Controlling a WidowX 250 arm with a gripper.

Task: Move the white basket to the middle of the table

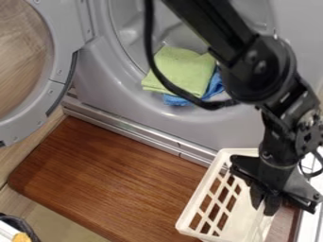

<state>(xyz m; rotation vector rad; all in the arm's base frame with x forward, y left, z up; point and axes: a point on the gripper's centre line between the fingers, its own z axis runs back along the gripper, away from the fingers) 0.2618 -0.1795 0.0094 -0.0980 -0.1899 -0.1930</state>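
The black gripper (265, 203) hangs at the lower right, low over the right part of the white basket (211, 198). The basket stands at the right end of the brown wooden table (114, 175), its slotted left side facing the middle of the board. The gripper and arm hide much of the basket's right side, and I cannot tell whether they touch it.
Behind the table is a grey front-loading machine (132, 108) with its round door (60, 71) swung out at the left. A green cloth (180, 68) and a blue cloth (214, 87) lie in its opening. A dark-rimmed container (22, 224) is at the lower left.
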